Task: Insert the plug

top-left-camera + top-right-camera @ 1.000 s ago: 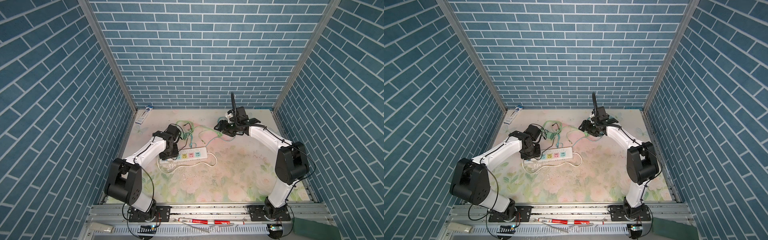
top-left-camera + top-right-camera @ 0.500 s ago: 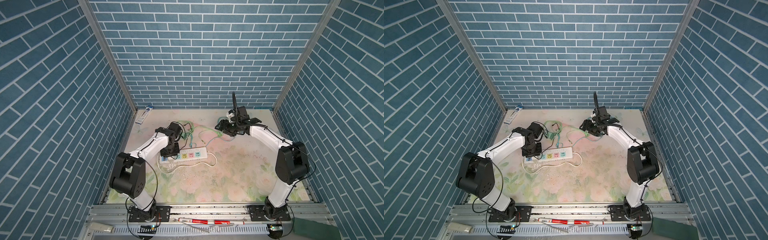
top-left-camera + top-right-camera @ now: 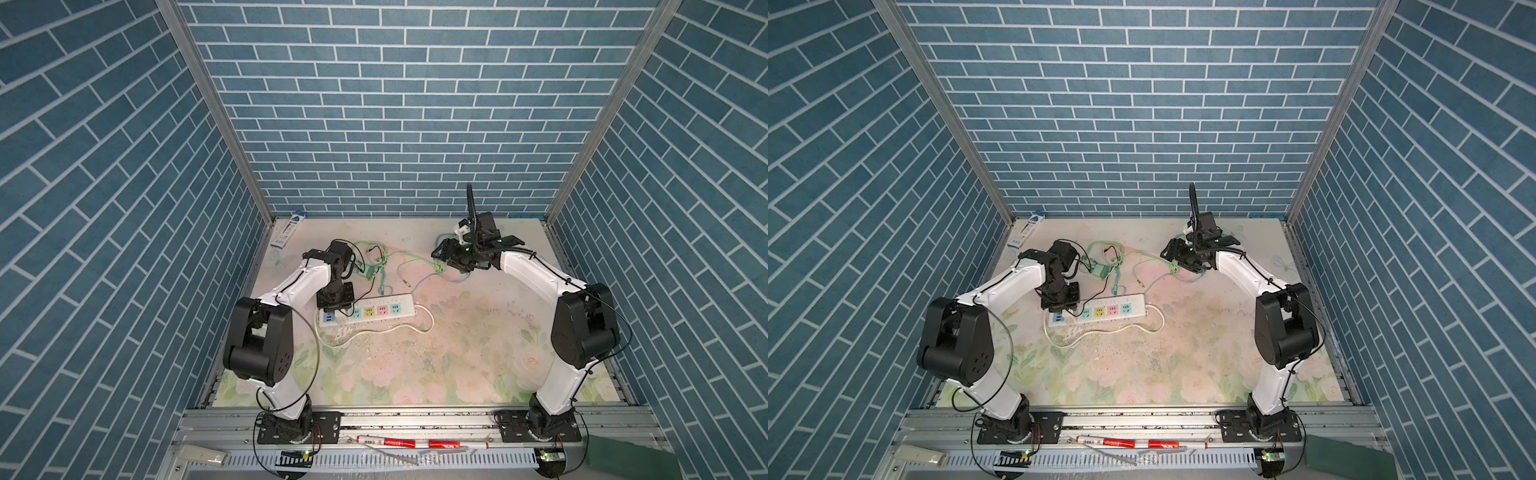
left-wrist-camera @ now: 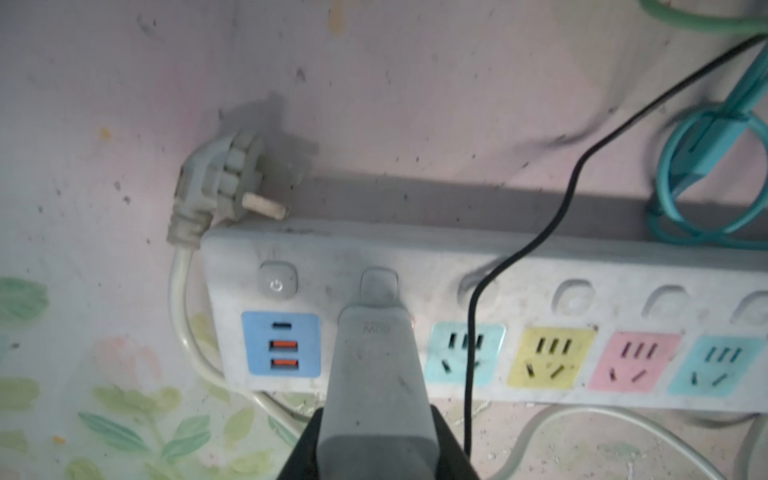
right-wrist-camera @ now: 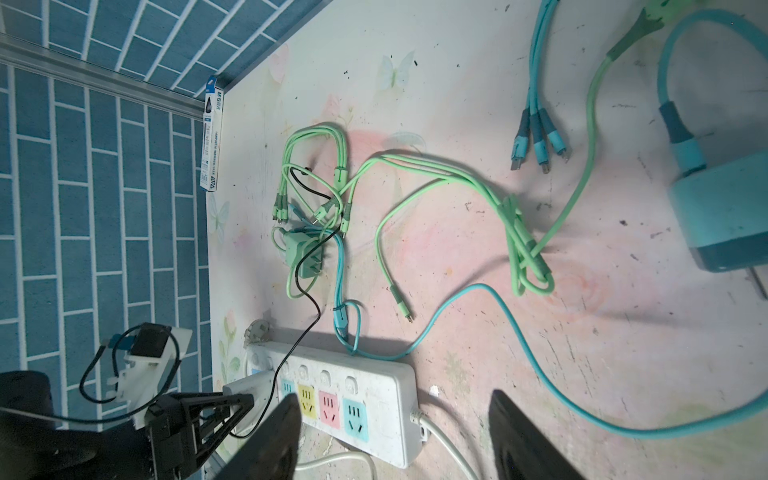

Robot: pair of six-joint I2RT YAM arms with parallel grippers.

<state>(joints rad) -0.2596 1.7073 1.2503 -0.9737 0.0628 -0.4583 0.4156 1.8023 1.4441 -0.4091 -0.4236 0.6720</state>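
My left gripper (image 4: pixel 376 453) is shut on a grey-white plug (image 4: pixel 376 374), one black jaw on each side of its body. The plug's front end rests on the white power strip (image 4: pixel 457 257), over the socket between the blue USB block (image 4: pixel 280 345) and the first cyan socket (image 4: pixel 465 357). In both top views the left gripper (image 3: pixel 334 303) (image 3: pixel 1059 305) stands over the left end of the power strip (image 3: pixel 405 309) (image 3: pixel 1136 307). My right gripper (image 3: pixel 442 253) (image 5: pixel 392 419) hangs open at the back right, holding nothing.
Green cables (image 5: pixel 457 178) and a green charger (image 5: pixel 305 253) lie tangled behind the strip. A teal charger (image 5: pixel 727 216) with a teal cable (image 5: pixel 498 316) sits below the right gripper. The strip's own plug (image 4: pixel 224 183) lies by its left end. A thin black wire (image 4: pixel 561 208) crosses the strip.
The left gripper has closed tighter on the plug, and the left arm's elbow has shifted. The right arm has stayed where it was.
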